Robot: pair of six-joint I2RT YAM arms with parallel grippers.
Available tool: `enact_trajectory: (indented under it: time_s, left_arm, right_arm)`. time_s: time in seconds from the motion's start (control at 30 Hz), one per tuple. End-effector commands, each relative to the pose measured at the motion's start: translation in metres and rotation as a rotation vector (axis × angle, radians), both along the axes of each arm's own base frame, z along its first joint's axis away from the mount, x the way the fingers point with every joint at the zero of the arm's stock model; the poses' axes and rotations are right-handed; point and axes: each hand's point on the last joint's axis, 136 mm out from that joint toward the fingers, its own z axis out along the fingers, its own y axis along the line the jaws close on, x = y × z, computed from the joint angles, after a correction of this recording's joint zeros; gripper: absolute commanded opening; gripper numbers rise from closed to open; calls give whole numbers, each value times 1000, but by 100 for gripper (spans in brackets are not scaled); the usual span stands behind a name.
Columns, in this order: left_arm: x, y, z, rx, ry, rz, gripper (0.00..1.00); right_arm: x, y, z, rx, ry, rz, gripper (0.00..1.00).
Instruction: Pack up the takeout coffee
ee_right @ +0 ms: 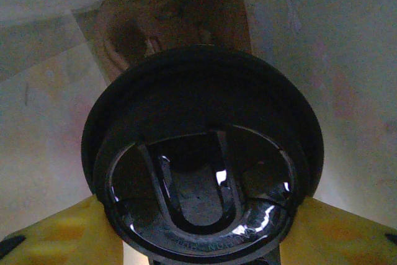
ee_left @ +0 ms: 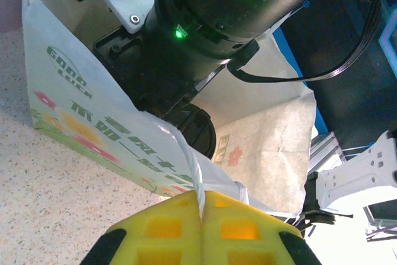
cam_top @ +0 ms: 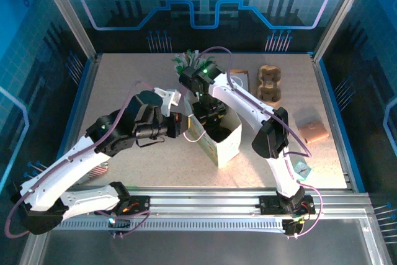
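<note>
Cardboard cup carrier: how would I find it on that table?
Start at the speckled table, then go to its far right, beyond the white paper bag. The cup carrier lies there, brown and moulded. Unlike the flat pinkish square nearby, it has round hollows.

The top camera looks down over the whole table (cam_top: pixel 124 79). The left wrist camera closely faces the bag (ee_left: pixel 80 110) rim; the right looks inside that bag, nearly against the lid (ee_right: pixel 205 153).

Paper bag (cam_top: pixel 226 144) mid-table, right arm (cam_top: pixel 248 107) down inside
</note>
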Motion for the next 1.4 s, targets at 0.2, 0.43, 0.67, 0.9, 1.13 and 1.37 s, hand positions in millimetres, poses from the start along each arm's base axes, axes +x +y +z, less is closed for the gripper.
enact_trajectory:
  time_s: [0.2, 0.43, 0.67, 0.9, 1.13, 1.37]
  left_arm:
    - [-5, -7, 2, -18, -8, -39, 0]
    - [-5, -8, 0, -14, -5, -39, 0]
    - [-6, -9, 0, -14, -5, -43, 0]
    - [-7, -9, -2, -13, 0, -44, 0]
    - [-7, -11, -3, -15, 1, -50, 0]
    - [-8, -12, -6, -8, 5, -50, 0]
  right_arm:
    - [-1, 9, -9, 0, 21, 25, 49]
    - [-2, 12, -1, 18, 6, 27, 48]
    - [-2, 11, -2, 11, 8, 27, 48]
    - [-2, 14, -2, 24, 8, 27, 48]
    - [-3, 15, -3, 30, 16, 26, 48]
    - [-2, 18, 1, 49, 10, 25, 49]
